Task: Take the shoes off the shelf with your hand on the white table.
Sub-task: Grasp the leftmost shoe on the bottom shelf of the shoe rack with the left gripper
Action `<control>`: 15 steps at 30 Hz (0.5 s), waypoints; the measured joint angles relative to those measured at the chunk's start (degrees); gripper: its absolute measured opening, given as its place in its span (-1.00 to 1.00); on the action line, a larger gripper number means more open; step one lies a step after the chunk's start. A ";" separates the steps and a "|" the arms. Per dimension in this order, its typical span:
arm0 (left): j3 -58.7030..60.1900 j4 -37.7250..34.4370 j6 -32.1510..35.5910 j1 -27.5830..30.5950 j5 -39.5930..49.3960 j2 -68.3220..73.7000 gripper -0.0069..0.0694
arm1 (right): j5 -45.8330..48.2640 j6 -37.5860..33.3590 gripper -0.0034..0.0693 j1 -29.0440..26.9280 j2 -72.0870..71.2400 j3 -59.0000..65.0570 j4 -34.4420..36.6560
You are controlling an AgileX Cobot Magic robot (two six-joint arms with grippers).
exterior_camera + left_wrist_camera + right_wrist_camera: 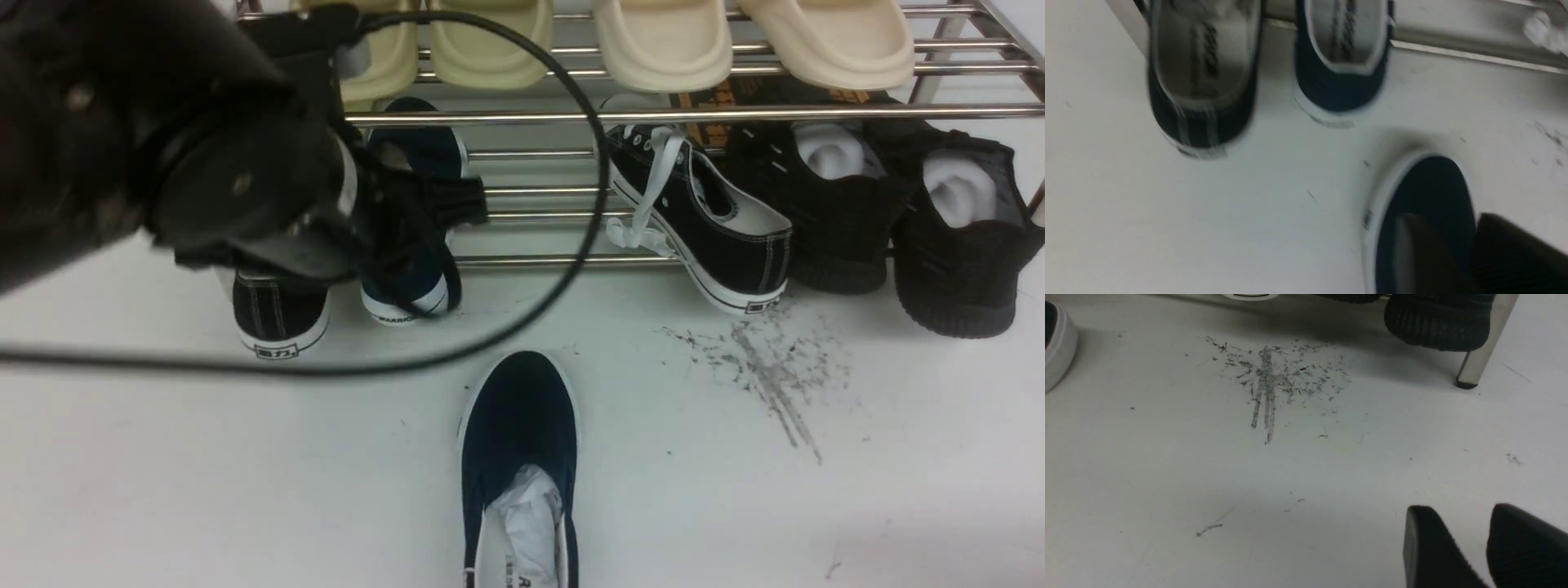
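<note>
Second navy slip-on waiting on the lower tier

White-soled navy canvas slip-on, laceless: lies flat on the broad white table, toe toward the two-tier chrome-bar shelf. Its matching navy slip-on is on the lower tier, toe high toward the back, heel projecting past the front bar. Sloping bars probably cause that tilt; the projecting heel should give purchase.

Left black gripper: blurred fingers a little apart, nothing seen pinched. The wrist view sets them against the table shoe's toe; contact cannot be judged. Right black gripper: fingers spread by a modest gap, bare table between them.

Appearance: dark, plain upper; pale lining; crumpled white paper in the table shoe's opening, likely to keep its form. WARRIOR lettering shows on the shelf shoe's heel. Judgement: one shoe out, its mate remains.
</note>
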 joint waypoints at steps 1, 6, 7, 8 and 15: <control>-1.30 -2.27 3.70 2.73 -0.08 2.16 -0.72 | 0.00 0.00 -0.25 0.00 0.00 0.00 0.00; -5.33 -8.81 11.92 5.67 -1.05 8.22 -0.82 | 0.00 0.00 -0.25 0.00 0.00 0.00 0.00; -6.00 -9.23 12.63 5.67 -1.15 8.93 -0.82 | 0.00 0.00 -0.25 0.00 0.00 0.00 0.00; -7.61 -9.69 13.76 5.67 -1.51 10.47 -0.81 | 0.00 0.00 -0.25 0.00 0.00 0.00 0.00; -12.61 -7.30 15.33 5.58 -2.80 17.58 -0.44 | 0.00 0.00 -0.25 0.00 0.00 0.00 0.00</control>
